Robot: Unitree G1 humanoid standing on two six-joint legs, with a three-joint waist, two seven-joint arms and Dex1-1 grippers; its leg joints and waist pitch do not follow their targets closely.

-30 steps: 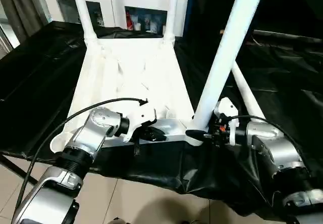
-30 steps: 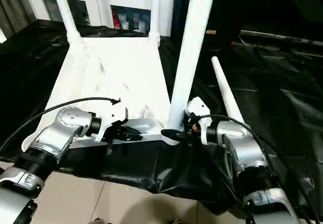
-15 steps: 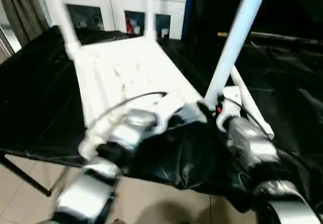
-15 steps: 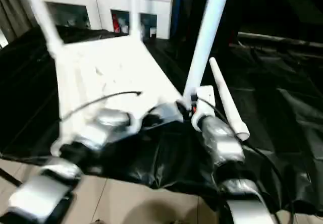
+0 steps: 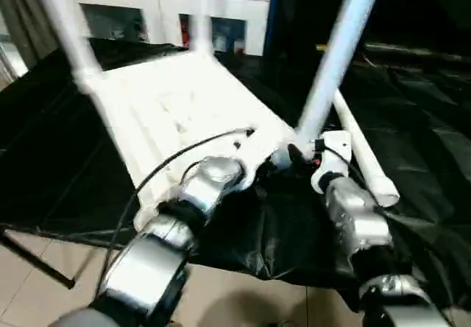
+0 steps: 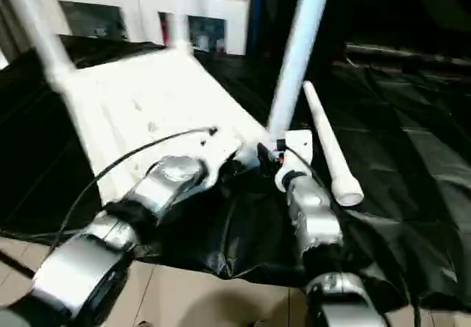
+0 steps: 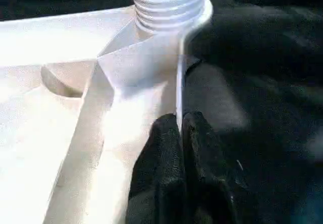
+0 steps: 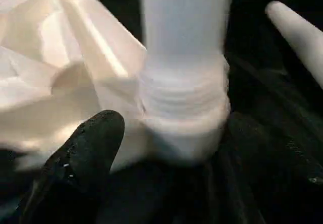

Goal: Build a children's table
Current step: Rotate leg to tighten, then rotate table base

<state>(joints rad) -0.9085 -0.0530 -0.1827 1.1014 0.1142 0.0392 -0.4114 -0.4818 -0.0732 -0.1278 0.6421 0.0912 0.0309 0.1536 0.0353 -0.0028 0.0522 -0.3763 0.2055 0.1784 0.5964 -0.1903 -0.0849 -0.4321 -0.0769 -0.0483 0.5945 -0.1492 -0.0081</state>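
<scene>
The children's table, a white plastic rectangular tabletop [image 5: 176, 106] with a ribbed underside, lies upside down on the black-draped work table [image 5: 66, 157], its near edge at the table's front edge. Three long white tapered tube legs stand up from its corner sockets: one at the far left corner [image 5: 62, 21], one at the far right corner [image 5: 200, 10], and one at the near right corner [image 5: 335, 58], which leans slightly to the right. The fourth white tube leg [image 6: 327, 146] lies loose on the black cloth just right of the tabletop, its open end toward the robot. In the left wrist view the left gripper [image 7: 180, 133] has its two black fingers [image 7: 166, 148] pressed together on the thin upright rim of the tabletop, a short way from the threaded base of the near right leg. In the right wrist view the right gripper [image 8: 166, 148] stands spread wide, one black finger [image 8: 83, 153] on either side of the round corner socket [image 8: 184, 128] where that leg screws in; the fingers sit close beside the socket, and whether they touch it cannot be told. From the head camera both silver forearms reach in toward this near right corner, the left one [image 5: 199, 194] across the tabletop's near edge. White cabinets with glass doors [image 5: 213, 29] stand behind the work table.
</scene>
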